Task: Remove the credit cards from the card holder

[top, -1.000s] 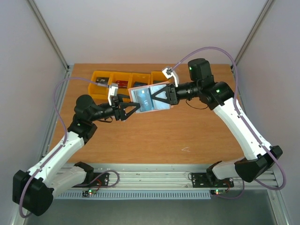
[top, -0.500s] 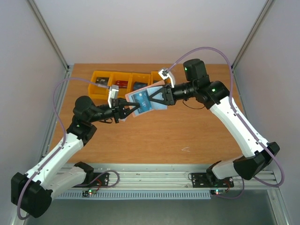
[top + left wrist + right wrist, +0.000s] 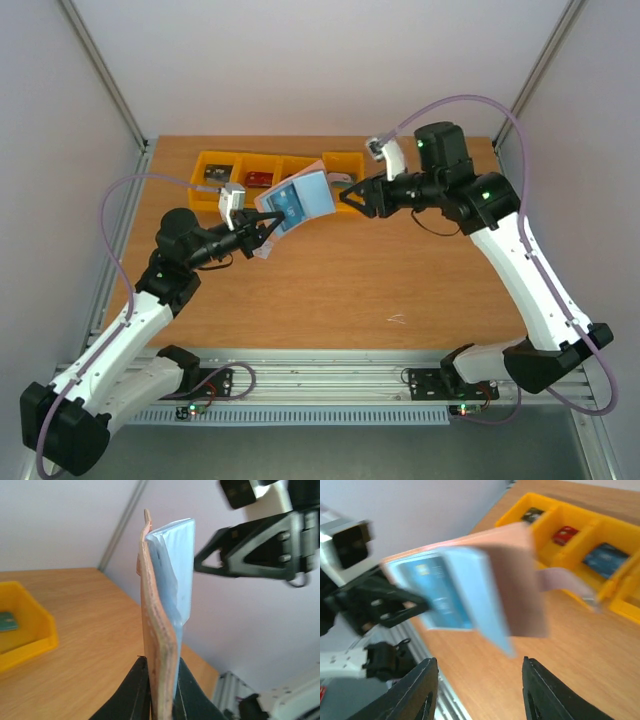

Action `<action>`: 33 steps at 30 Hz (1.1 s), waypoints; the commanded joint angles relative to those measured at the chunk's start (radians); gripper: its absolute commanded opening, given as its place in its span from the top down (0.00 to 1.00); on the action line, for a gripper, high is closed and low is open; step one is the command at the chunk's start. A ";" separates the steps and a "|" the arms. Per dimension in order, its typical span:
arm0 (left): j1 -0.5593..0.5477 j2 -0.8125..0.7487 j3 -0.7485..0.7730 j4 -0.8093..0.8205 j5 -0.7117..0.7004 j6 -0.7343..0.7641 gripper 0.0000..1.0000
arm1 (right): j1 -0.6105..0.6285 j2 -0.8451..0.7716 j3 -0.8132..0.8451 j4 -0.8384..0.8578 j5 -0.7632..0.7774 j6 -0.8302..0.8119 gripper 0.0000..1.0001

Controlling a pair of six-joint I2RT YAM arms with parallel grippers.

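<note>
**Right gripper lets go; holder left in the left gripper's pinch**

Since the earlier frame the right gripper (image 3: pixel 347 197) has released the card holder (image 3: pixel 298 198) and drawn back toward 3 o'clock. The holder has swung toward 9 o'clock with the left arm.

The left gripper (image 3: pixel 262 238) is clamped narrow on the holder's lower edge. In the left wrist view its fingers (image 3: pixel 140 690) squeeze the holder from both sides.

The holder hangs in the air above the table (image 3: pixel 400 270), folded partway. In the top view its long axis rises from the pinch toward 1 o'clock. The blue-grey inside faces the right gripper and the pinkish outer side faces away. A darker blue card (image 3: pixel 439 594) shows on the inside, blurred.

The right gripper's jaws stand apart with nothing between them. It sits just beside the holder's 3 o'clock edge and is not touching it.

An orange row of bins (image 3: pixel 213 163) lies on the table at 11 o'clock of the holder, partly hidden behind it. Small red (image 3: pixel 566 534) and blue (image 3: pixel 602 557) items lie in its compartments.
</note>
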 commanded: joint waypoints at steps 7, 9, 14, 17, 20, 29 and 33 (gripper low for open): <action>0.003 -0.011 0.017 0.146 0.140 0.063 1.00 | 0.206 0.008 -0.065 0.227 -0.256 0.028 0.64; 0.003 -0.014 0.019 0.218 0.245 0.003 1.00 | 0.200 0.014 -0.079 0.246 -0.216 0.035 0.65; 0.003 -0.033 0.010 0.290 0.370 -0.064 1.00 | 0.152 -0.011 -0.141 0.321 -0.261 0.081 0.70; 0.003 -0.035 0.004 0.324 0.395 -0.088 1.00 | 0.150 -0.009 -0.134 0.293 -0.267 0.065 0.72; 0.003 -0.038 0.007 0.346 0.412 -0.102 1.00 | 0.150 -0.014 -0.137 0.289 -0.273 0.059 0.76; 0.002 -0.024 0.010 0.346 0.371 -0.119 1.00 | 0.168 0.023 -0.149 0.365 -0.397 0.120 0.91; 0.002 -0.020 0.010 0.334 0.355 -0.113 1.00 | 0.185 0.030 -0.145 0.364 -0.409 0.115 0.97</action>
